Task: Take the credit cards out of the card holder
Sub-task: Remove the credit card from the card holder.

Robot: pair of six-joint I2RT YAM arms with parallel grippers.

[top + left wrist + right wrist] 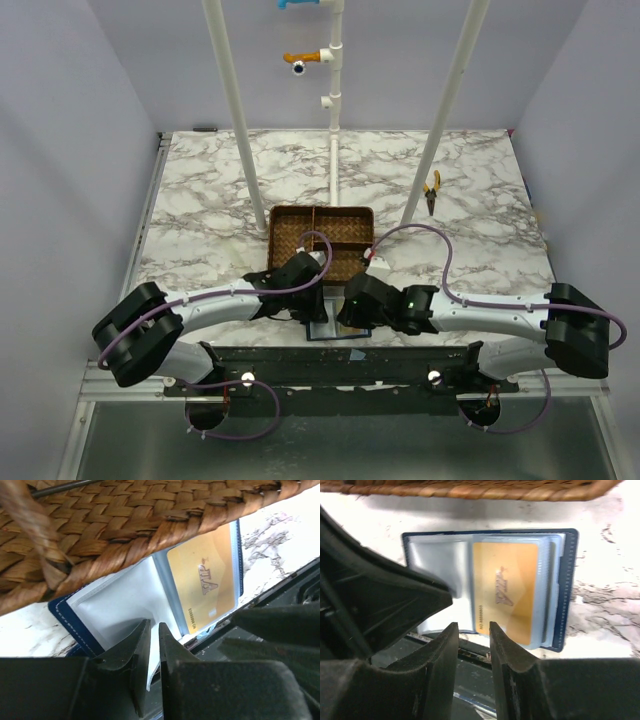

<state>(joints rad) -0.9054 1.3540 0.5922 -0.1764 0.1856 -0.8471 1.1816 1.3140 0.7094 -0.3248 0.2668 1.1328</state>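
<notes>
The navy card holder (570,580) lies open on the marble, right by the table's front edge and just in front of the wicker tray. A gold credit card (505,590) sits in its right-hand clear pocket; the left pocket (125,600) looks pale and empty. My left gripper (154,627) is nearly closed, with nothing between its fingertips. My right gripper (472,626) is open with nothing in it, its tips just short of the gold card's near edge. From above, both grippers (310,318) (348,316) cover most of the holder (330,334).
The brown wicker divided tray (320,240) stands directly behind the holder, with a narrow strip of marble between them. Orange-handled pliers (431,192) lie at the back right. White frame poles (333,150) rise behind the tray. A black rail (340,360) runs along the front edge.
</notes>
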